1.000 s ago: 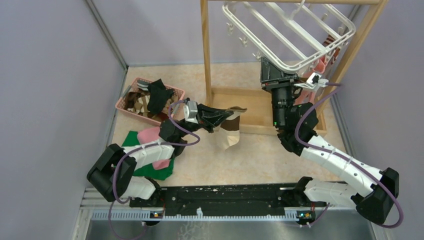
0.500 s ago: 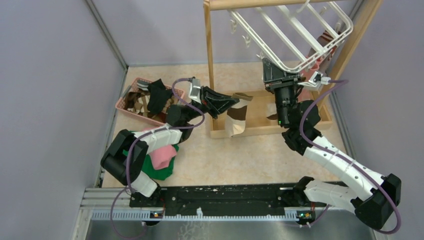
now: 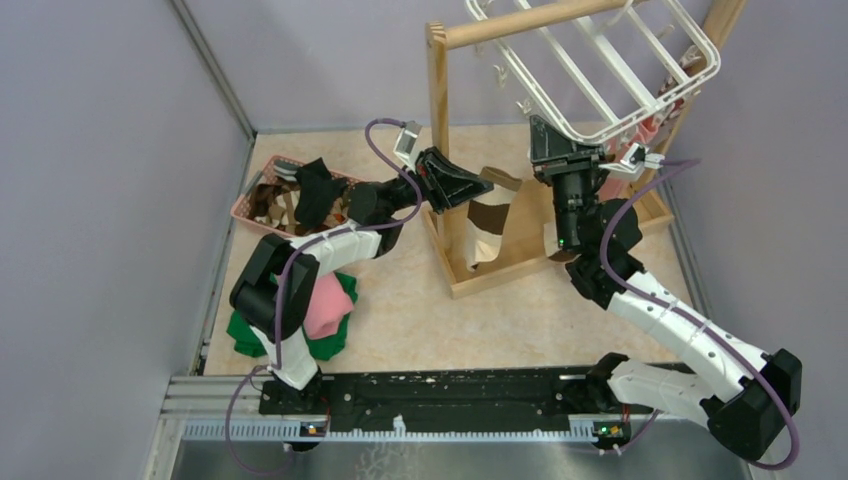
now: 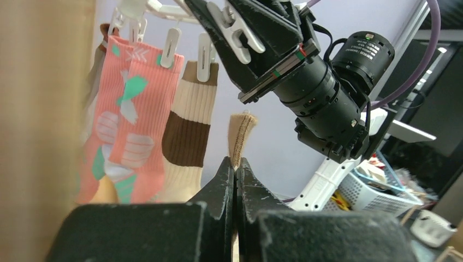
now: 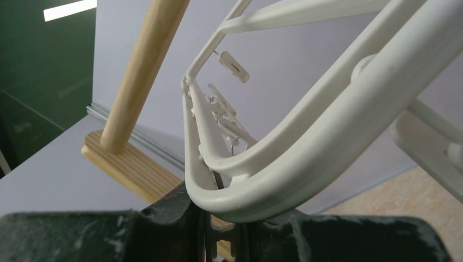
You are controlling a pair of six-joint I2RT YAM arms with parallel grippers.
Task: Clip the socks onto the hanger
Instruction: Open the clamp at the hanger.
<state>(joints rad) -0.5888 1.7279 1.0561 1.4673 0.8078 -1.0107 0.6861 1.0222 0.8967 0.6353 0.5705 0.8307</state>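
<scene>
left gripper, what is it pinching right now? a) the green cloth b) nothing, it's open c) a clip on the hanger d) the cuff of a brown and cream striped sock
D: the left gripper is shut on the cuff of the brown and cream striped sock, which dangles from it beside the wooden stand.

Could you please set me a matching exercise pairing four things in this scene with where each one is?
1 salmon pink patterned sock
2 brown-cream sock with tan ribbed cuff
3 white plastic hanger
4 plain pink cloth

a in the left gripper
b on the flat green cloth
c hanging from white clips
d in the right gripper

Pairs: 1-c, 2-a, 3-d, 4-b
</scene>
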